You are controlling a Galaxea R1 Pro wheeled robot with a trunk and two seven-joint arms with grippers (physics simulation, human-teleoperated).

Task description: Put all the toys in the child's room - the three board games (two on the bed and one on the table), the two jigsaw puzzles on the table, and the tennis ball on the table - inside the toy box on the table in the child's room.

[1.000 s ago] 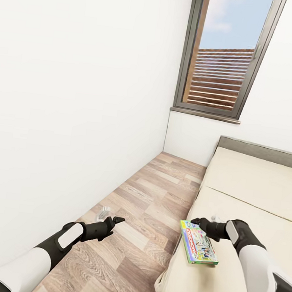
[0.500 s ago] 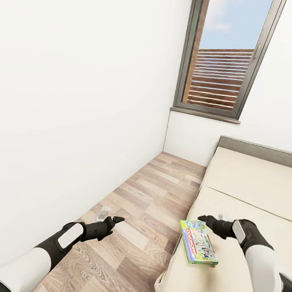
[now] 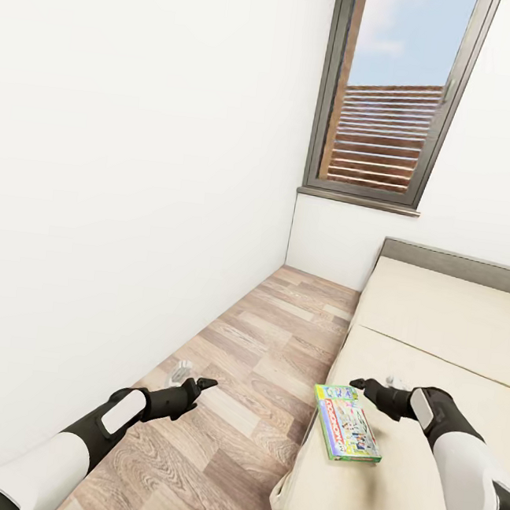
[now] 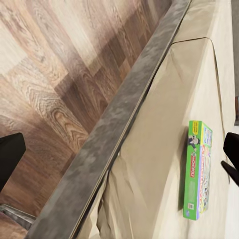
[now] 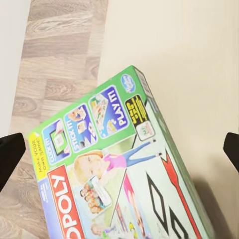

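A green-white board game (image 3: 347, 422) lies flat near the edge of the cream bed (image 3: 445, 324); its printed lid shows close up in the right wrist view (image 5: 124, 199) and edge-on in the left wrist view (image 4: 198, 172). My right gripper (image 3: 369, 383) hovers just past the box's far end, open, with nothing between its fingertips (image 5: 10, 157). My left gripper (image 3: 196, 377) is open over the wooden floor (image 3: 261, 343), away from the bed, and it is empty. The other toys, the toy box and the table are out of view.
A white wall runs close along my left side. A tall window (image 3: 392, 96) is in the far wall above the narrow floor strip. The bed's grey frame edge (image 4: 124, 114) borders the floor, and a grey headboard (image 3: 459, 266) stands at the back.
My right gripper has drawn back to the right, off the far end of the board game. The box and my left arm have stayed where they were.
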